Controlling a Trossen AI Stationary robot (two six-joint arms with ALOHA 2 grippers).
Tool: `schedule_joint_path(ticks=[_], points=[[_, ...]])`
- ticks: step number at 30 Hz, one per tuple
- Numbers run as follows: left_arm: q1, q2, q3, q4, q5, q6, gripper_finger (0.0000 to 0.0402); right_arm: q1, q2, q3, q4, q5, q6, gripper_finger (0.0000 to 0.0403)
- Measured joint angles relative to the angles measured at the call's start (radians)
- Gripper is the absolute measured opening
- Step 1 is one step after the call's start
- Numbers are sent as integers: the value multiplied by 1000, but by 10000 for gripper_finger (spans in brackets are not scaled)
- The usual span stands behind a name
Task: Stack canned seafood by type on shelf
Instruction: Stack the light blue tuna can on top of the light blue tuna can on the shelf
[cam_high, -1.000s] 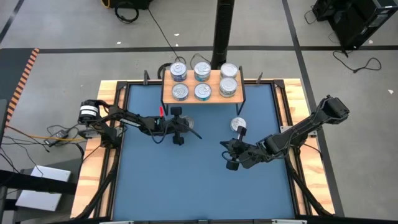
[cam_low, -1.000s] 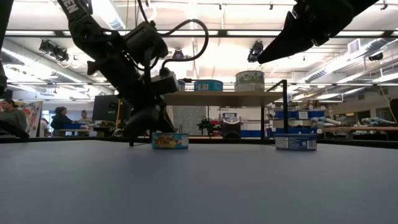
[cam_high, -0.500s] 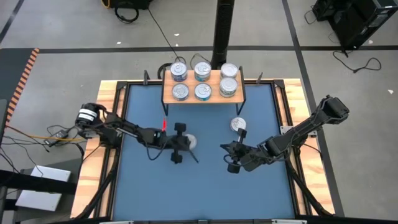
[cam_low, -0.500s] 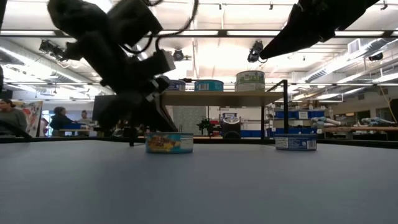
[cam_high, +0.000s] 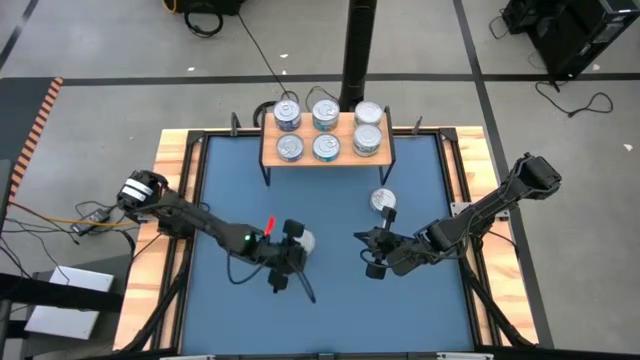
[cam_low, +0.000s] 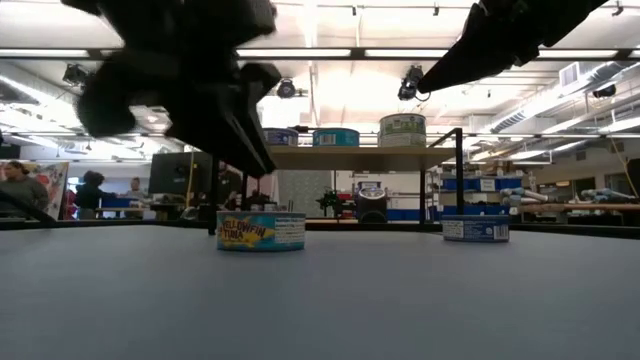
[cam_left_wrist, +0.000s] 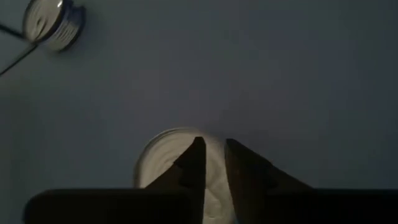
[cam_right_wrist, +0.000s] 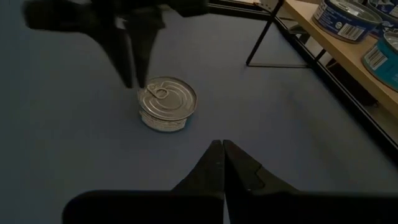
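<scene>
Tins half sorted, two loose on counter.
Left claw low over tuna tin, fingers a narrow gap apart above lid, gripping nothing, likely lining up to pick. Right claw pinched shut, empty, waiting near second tin. Six tins on shelf in paired columns, seemingly by type.

A blue mat covered the bench, framed by light wooden edges. A black post rose behind it. Cables trailed over the grey floor. People sat in the room beyond.
</scene>
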Motion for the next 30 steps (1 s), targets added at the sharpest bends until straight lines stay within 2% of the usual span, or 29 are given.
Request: schedule_joint_path(ticks=[4, 8, 15, 21, 28, 30], points=[[-49, 2, 13, -36, -14, -1, 98, 0, 0, 0, 0, 0, 0, 4], [-67, 19, 1, -68, -78, -1, 126, 1, 0, 0, -1, 0, -8, 5], [-55, 54, -5, -82, -88, -11, 129, 1, 0, 1, 17, 0, -33, 5], [-43, 97, -4, -65, -99, -7, 103, 3, 0, 1, 23, 0, -47, 5], [-39, 109, -2, -59, -104, 4, 14, 7, 0, 1, 38, 0, -53, 5], [-38, 106, 5, -69, -92, 4, 8, 7, 0, 1, 39, 0, -53, 6]])
